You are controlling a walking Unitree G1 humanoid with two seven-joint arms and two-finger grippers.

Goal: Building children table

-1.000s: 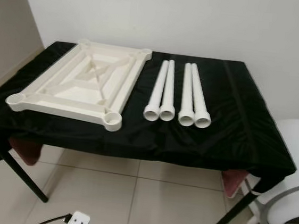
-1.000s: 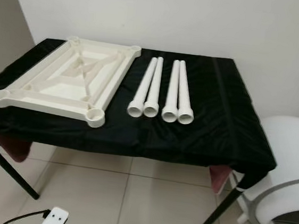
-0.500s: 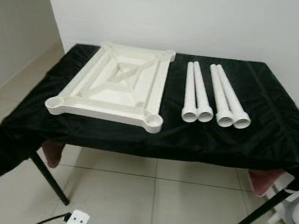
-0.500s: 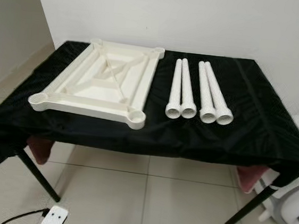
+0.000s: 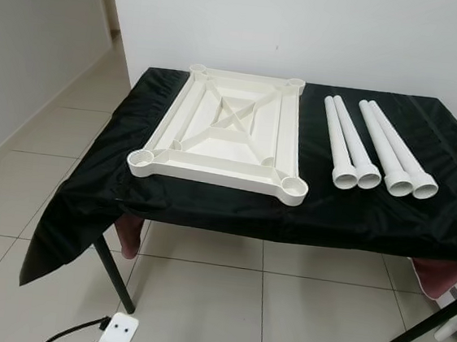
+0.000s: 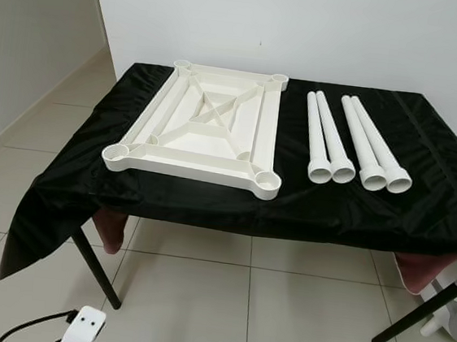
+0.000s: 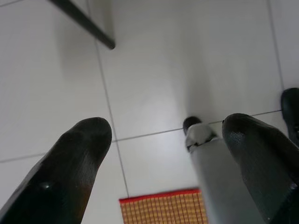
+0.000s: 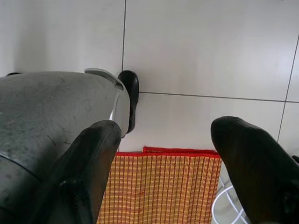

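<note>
Upturned tabletop (image 5: 226, 134) on left half of counter (image 5: 208, 206), four legs (image 5: 378, 150) toward right edge; assembly unstarted; left tool (image 7: 163, 154) and right tool (image 8: 163, 158) wide, empty.

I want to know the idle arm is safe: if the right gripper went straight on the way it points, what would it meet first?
Probably the tiled floor just past the red-edged woven mat. The right gripper hangs open, pointing down at the bare tiles, with nothing between; depth is unclear.
</note>
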